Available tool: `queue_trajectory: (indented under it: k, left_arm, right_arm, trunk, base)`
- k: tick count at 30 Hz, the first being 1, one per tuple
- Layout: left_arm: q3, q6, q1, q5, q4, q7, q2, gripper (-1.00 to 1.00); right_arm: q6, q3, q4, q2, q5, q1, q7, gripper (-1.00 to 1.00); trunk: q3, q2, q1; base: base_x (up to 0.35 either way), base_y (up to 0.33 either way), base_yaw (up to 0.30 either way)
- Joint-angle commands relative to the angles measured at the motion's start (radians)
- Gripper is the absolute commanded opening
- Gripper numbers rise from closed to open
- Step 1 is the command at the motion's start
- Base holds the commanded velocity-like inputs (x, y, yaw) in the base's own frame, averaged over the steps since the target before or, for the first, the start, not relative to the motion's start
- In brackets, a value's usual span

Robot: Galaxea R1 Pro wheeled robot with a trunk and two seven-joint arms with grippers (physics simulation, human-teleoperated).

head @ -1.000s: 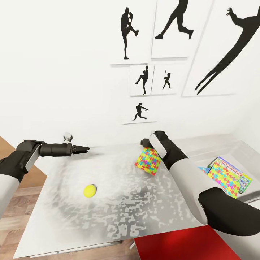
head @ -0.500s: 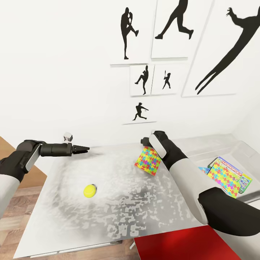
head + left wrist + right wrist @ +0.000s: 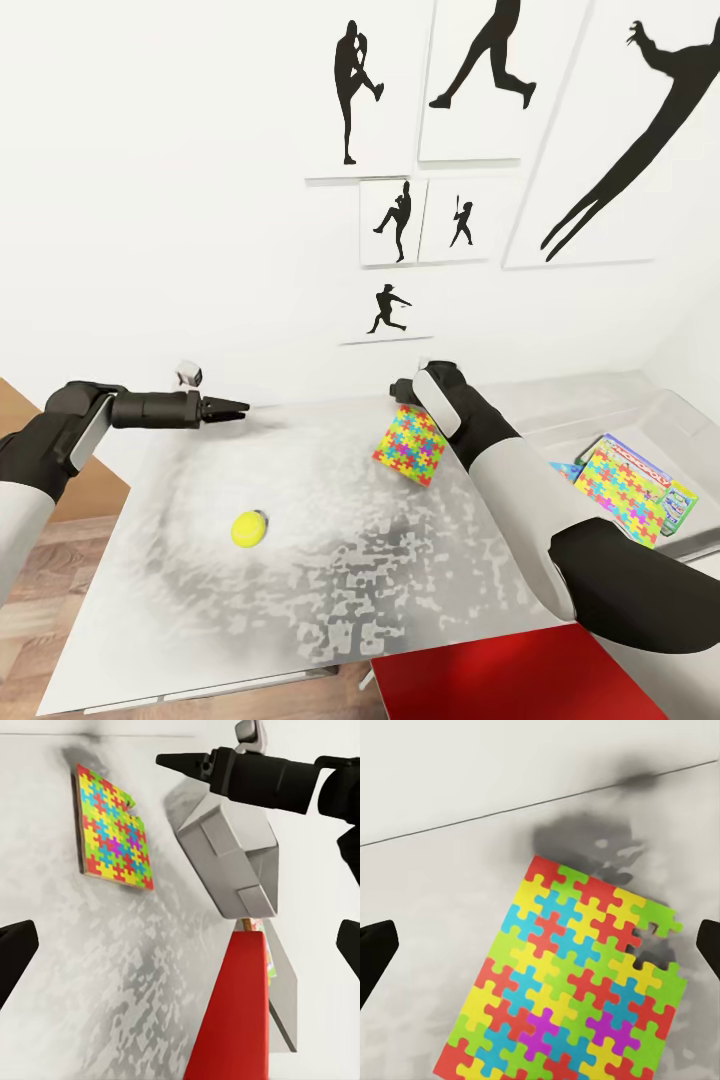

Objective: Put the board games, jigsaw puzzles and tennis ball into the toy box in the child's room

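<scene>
Your right end effector (image 3: pixel 540 945) hovers over the jigsaw puzzle (image 3: pixel 409 445) lying flat on the surface (image 3: pixel 300 560), toward 1 o'clock from its middle; in the right wrist view the two dark fingertips (image 3: pixel 375 952) sit wide apart at either edge with nothing between them, and the puzzle (image 3: pixel 570 982) shows one piece missing along its right edge. Your left end effector (image 3: pixel 232 410) reaches out over the far edge of the surface at about 11 o'clock, its tips close together in the head view yet set wide apart and empty in the left wrist view. The tennis ball (image 3: pixel 247 528) rests on the surface at about 9 o'clock from its middle, well apart from both arms. At 3 o'clock the toy box (image 3: pixel 640 420) holds a second jigsaw puzzle (image 3: pixel 615 490) lying on a colourful board game (image 3: pixel 670 495), with a blue corner (image 3: pixel 562 468) showing beside them
</scene>
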Motion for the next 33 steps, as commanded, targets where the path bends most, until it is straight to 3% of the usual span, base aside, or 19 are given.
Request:
queue_trajectory:
  k: [1, 19, 28, 33]
  left_arm:
    - [-0.003, 0.014, -0.001, 0.004, -0.005, -0.002, 0.001, 1.0]
    - [-0.001, 0.023, -0.006, 0.004, -0.014, -0.005, 0.003, 1.0]
    - [-0.001, 0.036, -0.009, 0.006, -0.032, -0.006, 0.004, 1.0]
    - [-0.001, 0.051, -0.01, 0.006, -0.052, -0.006, 0.004, 1.0]
  right_arm:
    - [0.002, 0.004, -0.001, -0.001, -0.01, -0.001, -0.01, 1.0]
    - [0.002, 0.005, 0.0, 0.0, -0.01, -0.002, -0.012, 1.0]
    - [0.003, 0.0, 0.003, 0.001, 0.053, -0.007, -0.011, 1.0]
    - [0.003, -0.002, 0.006, 0.002, 0.062, -0.011, -0.01, 1.0]
  trunk:
    - [-0.002, -0.002, 0.001]
    - [-0.002, -0.002, 0.001]
    - [-0.002, -0.002, 0.001]
    - [-0.002, -0.002, 0.001]
  base:
    - [0.0, 0.0, 0.0]
    - [0.0, 0.0, 0.0]
    - [0.0, 0.0, 0.0]
    - [0.0, 0.0, 0.0]
